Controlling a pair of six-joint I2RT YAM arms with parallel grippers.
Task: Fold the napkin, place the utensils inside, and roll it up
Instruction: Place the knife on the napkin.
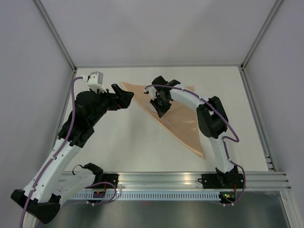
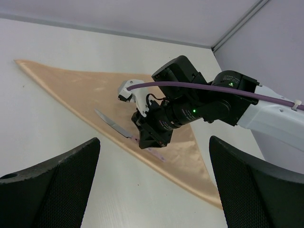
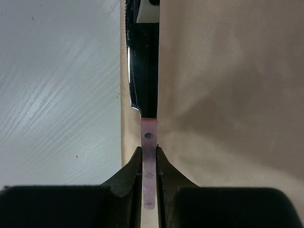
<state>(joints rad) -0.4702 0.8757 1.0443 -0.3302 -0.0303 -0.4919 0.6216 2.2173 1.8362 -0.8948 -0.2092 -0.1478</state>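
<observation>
a: two arms were over the table. where was the napkin?

b: it lay flat on the far part of the table, folded into a triangle. its long edge ran from the far left corner down toward the right arm's base.

a: and the knife?

b: the right gripper had it. its fingers were pinched tight on the pink handle. the shiny blade stuck out in front, just inside that long edge. i could not tell if it touched the cloth.

a: and the left gripper?

b: its fingers were spread wide with nothing in them. it hung just beside the napkin's far left corner.

a: how should the knife go down?

b: gently, i think, and a bit more onto the cloth. the blade was so close to the edge that it could slip onto the bare table. flat and in line with the edge looked best for rolling.

a: was there room to move?

b: lots of bare table lay on the near left side of the long edge. the far side of the cloth was near the back wall, so there was less room there. the two grippers were near each other, so i think the left one should wait.
</observation>
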